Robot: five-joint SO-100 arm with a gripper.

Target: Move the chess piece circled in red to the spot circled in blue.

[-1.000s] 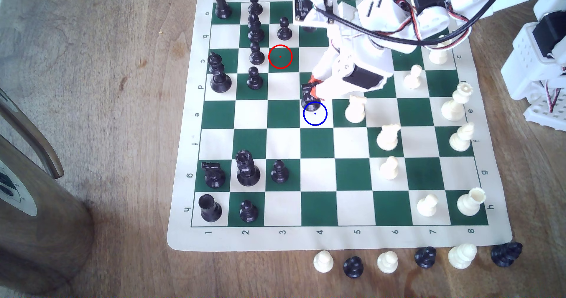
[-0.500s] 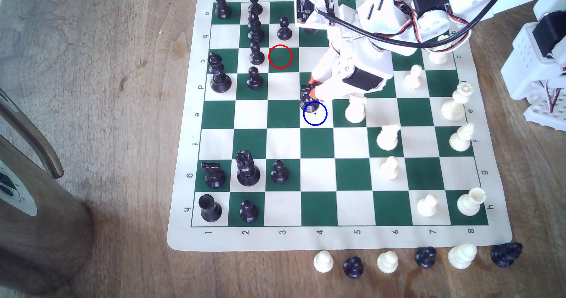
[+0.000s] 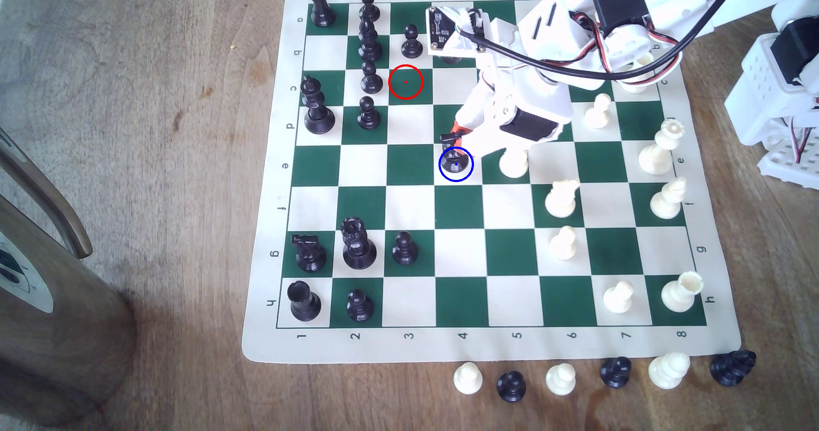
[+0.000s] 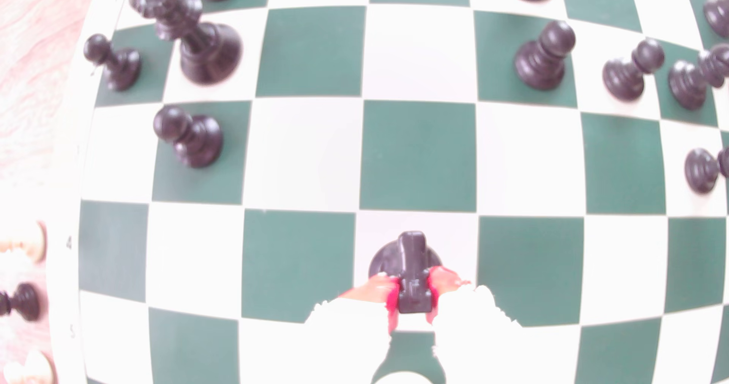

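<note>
Since the earlier exterior pictures the black knight (image 3: 454,154) has shifted toward the board's numbered edge. Its base, previously overlapping only the rim of the blue ring on the cream square (image 3: 466,175), now lies inside the ring, covering the centre dot. The gripper (image 3: 456,135) has travelled with it, red-tipped jaws closed on the knight's head. The arm's wrist camera board (image 3: 439,27) has dropped further in from the board's lettered-a edge, uncovering the printed 4 there.
</note>
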